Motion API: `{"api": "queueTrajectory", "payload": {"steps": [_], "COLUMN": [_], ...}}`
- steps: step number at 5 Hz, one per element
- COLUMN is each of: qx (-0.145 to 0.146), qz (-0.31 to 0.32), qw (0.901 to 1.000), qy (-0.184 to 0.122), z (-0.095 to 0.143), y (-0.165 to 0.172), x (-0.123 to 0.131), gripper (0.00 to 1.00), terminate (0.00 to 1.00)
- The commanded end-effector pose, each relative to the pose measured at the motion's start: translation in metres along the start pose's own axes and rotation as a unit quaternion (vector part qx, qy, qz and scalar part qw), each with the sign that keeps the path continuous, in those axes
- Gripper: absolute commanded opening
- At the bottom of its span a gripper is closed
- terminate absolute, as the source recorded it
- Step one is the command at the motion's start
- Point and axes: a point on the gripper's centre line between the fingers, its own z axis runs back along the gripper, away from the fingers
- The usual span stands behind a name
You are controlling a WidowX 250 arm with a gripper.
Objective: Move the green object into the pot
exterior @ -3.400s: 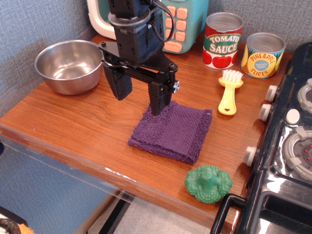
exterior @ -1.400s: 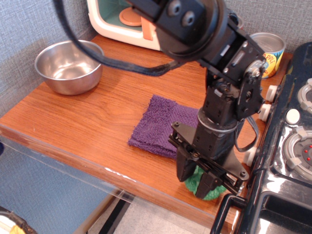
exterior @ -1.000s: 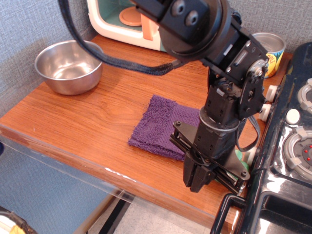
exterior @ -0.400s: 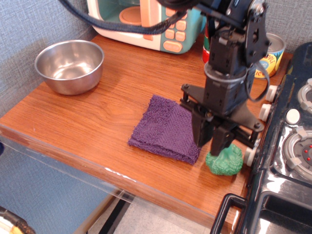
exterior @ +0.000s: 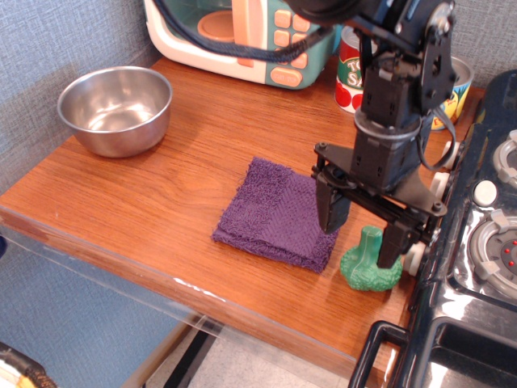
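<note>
While jaws straddle the green object (exterior: 370, 263) spread, a can (exterior: 350, 74) reads "TO".

A folded purple cloth (exterior: 279, 212) lies on the wooden counter (exterior: 161, 194). Behind the cloth, against the wall, stands a toy microwave (exterior: 242, 36) with orange buttons. To the cloth's back right, a tomato sauce can (exterior: 349, 69) is partly hidden. Right of the cloth sits a black toy stove (exterior: 477, 267).
</note>
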Motion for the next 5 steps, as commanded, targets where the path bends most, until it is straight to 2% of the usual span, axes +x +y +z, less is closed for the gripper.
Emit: {"api": "queueTrajectory", "payload": {"steps": [1, 2, 4, 5], "qx": [0.008, 0.007, 0.004, -0.011], "qz": [0.010, 0.019, 0.036, 0.024], "qw": [0.9999, 0.9998, 0.9993, 0.9996], "qy": [-0.010, -0.007, 0.008, -0.013], "z": [-0.001, -0.006, -0.013, 0.007], "y": [0.006, 0.011, 0.017, 0.017], "x": [0.012, 0.017, 0.021, 0.024], "gripper": [1.00, 0.00, 0.00, 0.00], "terminate": [0.00, 0.00, 0.00, 0.00]}}
